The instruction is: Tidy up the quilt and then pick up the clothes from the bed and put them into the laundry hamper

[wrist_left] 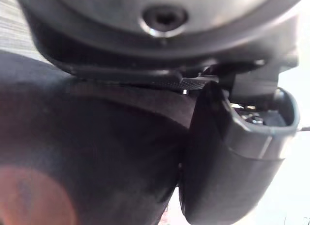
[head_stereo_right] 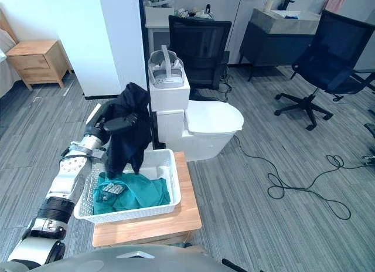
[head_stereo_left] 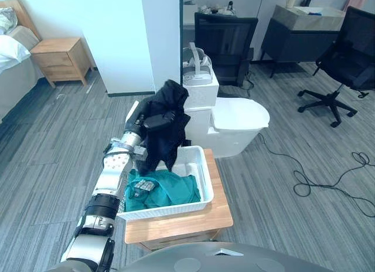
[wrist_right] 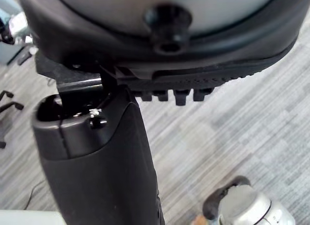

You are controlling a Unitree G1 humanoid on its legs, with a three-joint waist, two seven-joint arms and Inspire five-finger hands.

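One teal garment [head_stereo_left: 167,190] already lies in white laundry hamper [head_stereo_left: 202,166]; our left hand [head_stereo_left: 157,121] clutches black garment [head_stereo_left: 170,140] just above it, release not yet done. Right hand [wrist_right: 97,162]: it holds nothing.

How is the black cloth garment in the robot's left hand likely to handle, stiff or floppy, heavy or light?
Probably floppy: the black cloth garment droops in folds from the left hand. Likely light, since one hand holds it up. Its hanging tail may drape over the rim of the white plastic basket rather than drop in neatly.
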